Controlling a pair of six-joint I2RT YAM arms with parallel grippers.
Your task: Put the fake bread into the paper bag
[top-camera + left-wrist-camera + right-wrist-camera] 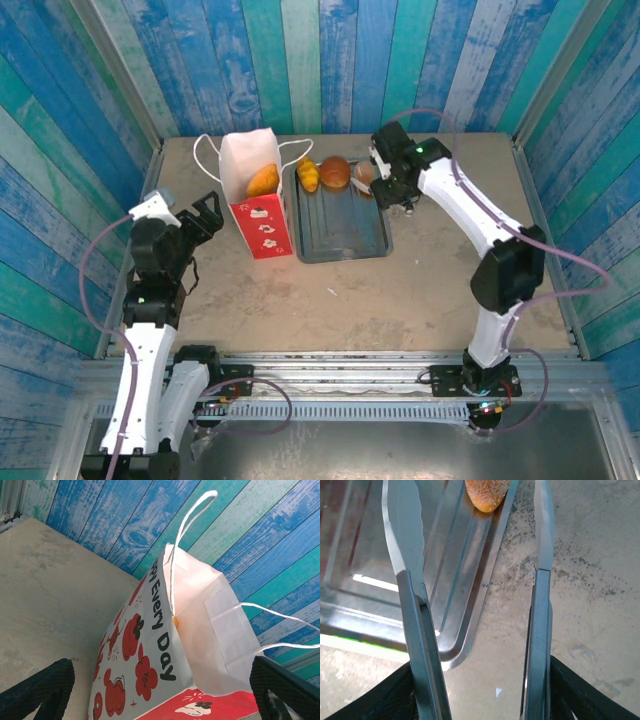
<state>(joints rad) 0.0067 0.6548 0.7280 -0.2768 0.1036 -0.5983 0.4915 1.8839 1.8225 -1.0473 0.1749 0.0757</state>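
The paper bag (pixel 258 205) stands upright left of the tray, white with a red lower band. A golden piece of fake bread (pixel 263 180) lies in its open mouth. Three more pieces sit along the tray's far edge: a yellow croissant (pixel 309 174), a round bun (pixel 335 172) and a smaller brown piece (pixel 364 174). My left gripper (pixel 205 215) stands open just left of the bag (pixel 150 645), nothing between its fingers (pixel 45 685). My right gripper (pixel 385 180) holds metal tongs (pixel 407 555) by the tray's far right corner. The tong blades are apart and empty, with a sugared roll (pixel 487 495) just beyond them.
The grey metal tray (pixel 345 230) lies in the table's middle, its near part bare; its rim (pixel 470 630) passes under the tongs. Blue plank walls close in the table on three sides. The bag's cord handles (pixel 187 525) stick up and outward.
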